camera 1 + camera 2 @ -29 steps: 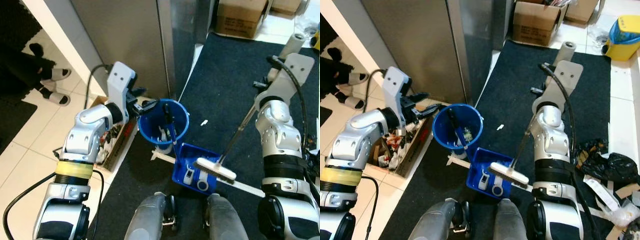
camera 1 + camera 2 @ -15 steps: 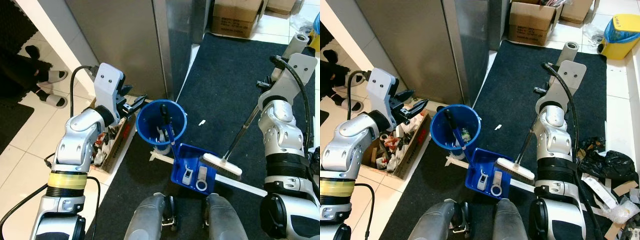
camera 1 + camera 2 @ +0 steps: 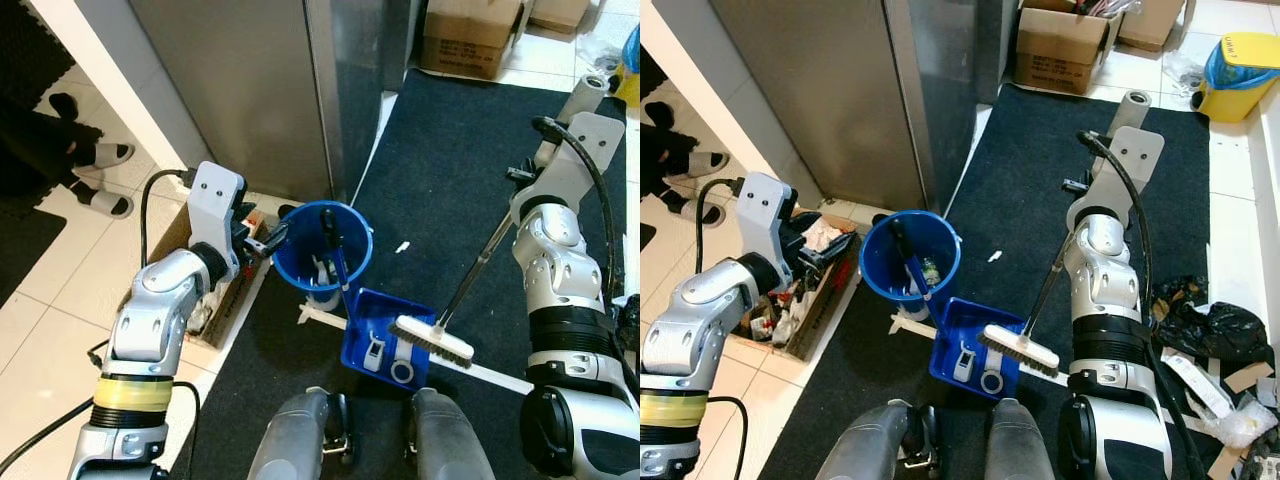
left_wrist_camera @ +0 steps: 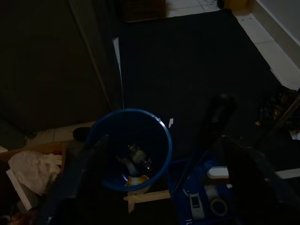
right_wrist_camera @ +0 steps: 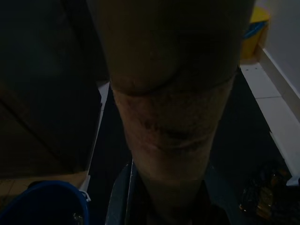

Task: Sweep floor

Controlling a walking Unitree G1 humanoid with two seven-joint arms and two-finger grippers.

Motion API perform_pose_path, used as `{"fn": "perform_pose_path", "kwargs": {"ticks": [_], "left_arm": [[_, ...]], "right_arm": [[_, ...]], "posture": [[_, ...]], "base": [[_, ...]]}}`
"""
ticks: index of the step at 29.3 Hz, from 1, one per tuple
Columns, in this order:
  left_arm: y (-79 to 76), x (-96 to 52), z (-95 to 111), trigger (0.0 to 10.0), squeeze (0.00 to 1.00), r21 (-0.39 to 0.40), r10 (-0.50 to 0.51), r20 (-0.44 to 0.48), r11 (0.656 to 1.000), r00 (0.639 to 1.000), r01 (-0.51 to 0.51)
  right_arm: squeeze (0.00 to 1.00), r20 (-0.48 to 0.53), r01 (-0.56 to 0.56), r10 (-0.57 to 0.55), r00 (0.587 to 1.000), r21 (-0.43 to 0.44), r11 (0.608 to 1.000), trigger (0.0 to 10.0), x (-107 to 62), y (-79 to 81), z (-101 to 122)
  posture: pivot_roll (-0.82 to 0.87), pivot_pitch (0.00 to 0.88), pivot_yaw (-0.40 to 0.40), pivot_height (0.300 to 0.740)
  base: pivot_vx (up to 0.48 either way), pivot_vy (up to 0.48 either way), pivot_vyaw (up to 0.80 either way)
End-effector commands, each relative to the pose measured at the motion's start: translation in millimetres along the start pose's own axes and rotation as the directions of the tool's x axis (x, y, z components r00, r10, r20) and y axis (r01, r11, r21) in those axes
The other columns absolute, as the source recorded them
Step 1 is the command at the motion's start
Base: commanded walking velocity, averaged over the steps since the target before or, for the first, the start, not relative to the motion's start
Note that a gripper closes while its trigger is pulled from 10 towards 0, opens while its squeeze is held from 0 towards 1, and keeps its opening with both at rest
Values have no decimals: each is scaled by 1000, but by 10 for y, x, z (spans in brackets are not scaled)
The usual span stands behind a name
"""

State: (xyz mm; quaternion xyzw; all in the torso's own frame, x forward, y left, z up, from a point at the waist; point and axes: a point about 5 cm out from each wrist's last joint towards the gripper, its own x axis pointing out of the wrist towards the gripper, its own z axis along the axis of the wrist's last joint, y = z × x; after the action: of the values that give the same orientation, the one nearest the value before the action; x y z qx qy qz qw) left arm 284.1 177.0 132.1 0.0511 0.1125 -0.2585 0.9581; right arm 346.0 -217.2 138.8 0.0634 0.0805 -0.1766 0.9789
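Observation:
A blue bucket (image 3: 322,245) stands on the dark mat (image 3: 450,160), holding some scraps. A blue dustpan (image 3: 385,340) lies just in front of it, its blue handle (image 3: 335,245) leaning into the bucket; small white items and a ring lie in the pan. The broom's white head (image 3: 432,340) rests on the pan's right edge, and its thin shaft (image 3: 478,268) rises to my right gripper (image 3: 522,172), which is shut on the broom's thick tan grip (image 5: 164,103). My left gripper (image 3: 266,236) hovers open just left of the bucket's rim, both fingers (image 4: 79,173) spread wide.
A steel cabinet (image 3: 250,90) rises behind the bucket. A cardboard box of clutter (image 3: 215,300) sits under my left arm. A white scrap (image 3: 402,246) and a long white strip (image 3: 490,375) lie on the mat. Black bag and litter (image 3: 1200,320) are right; a person's sandalled feet (image 3: 105,175) left.
My left gripper has drawn back from the bucket's rim and dropped lower to its left. The broom head has barely shifted on the dustpan. The camera moved a little.

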Motion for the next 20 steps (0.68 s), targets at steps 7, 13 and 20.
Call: {"fn": "perform_pose_path", "kwargs": {"ticks": [7,13,20], "left_arm": [[-128,123,-225,10000,0,-147,-108,-71,984,992,96],[-85,252,-298,10000,0,-90,-84,-105,993,991,74],[94,450,-308,10000,0,-105,-45,-89,994,995,36]], "right_arm": [[0,25,-26,26,999,-6,1000,10000,16,92,43],[0,27,-35,36,999,-8,999,10000,29,121,52],[0,29,-40,40,999,-4,999,10000,46,141,65]], "posture": [[-6,60,66,740],[-11,59,62,740],[-26,51,57,740]], "base": [[0,0,0],[0,0,0],[0,0,0]]}}
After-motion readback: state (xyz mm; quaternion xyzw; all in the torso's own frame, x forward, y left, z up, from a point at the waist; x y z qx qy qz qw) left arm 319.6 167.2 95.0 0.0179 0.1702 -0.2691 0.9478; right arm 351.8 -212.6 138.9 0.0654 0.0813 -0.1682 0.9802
